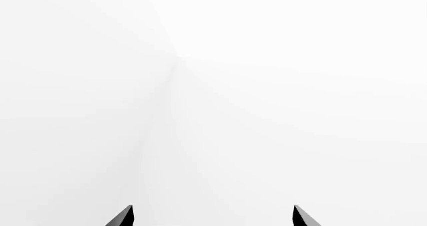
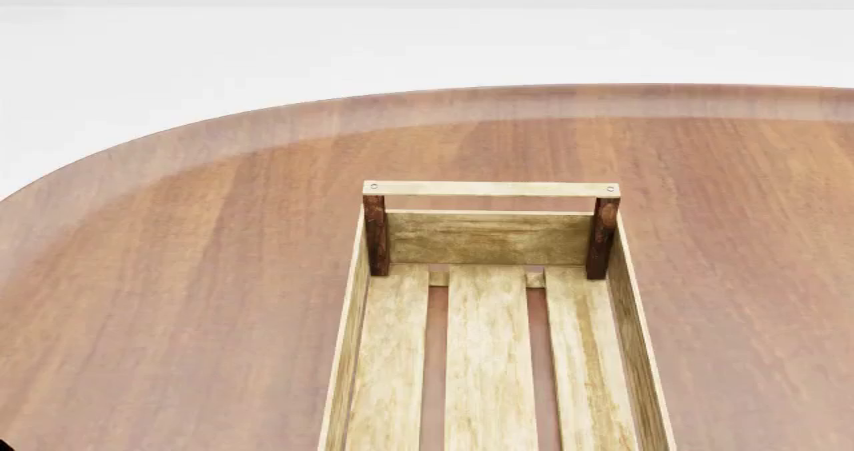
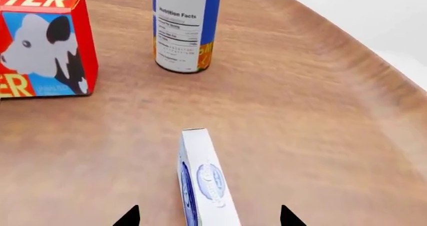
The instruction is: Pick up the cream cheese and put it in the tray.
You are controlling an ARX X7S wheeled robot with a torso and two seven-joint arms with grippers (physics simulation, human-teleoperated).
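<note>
On wooden table (image 3: 300, 110), cream cheese (image 3: 203, 178) lies between spread fingertips of right gripper (image 3: 209, 217), not yet clamped. Best: centre box between jaws, lower, close on narrow sides. Butter box (image 3: 43, 43) and can (image 3: 185, 28) well beyond. Tray (image 2: 494, 236) empty. Left gripper (image 1: 213, 217) agape, idle.

Cream cheese (image 3: 202, 178) near end cut by frame edge; tray (image 2: 358, 301) near half cropped.
</note>
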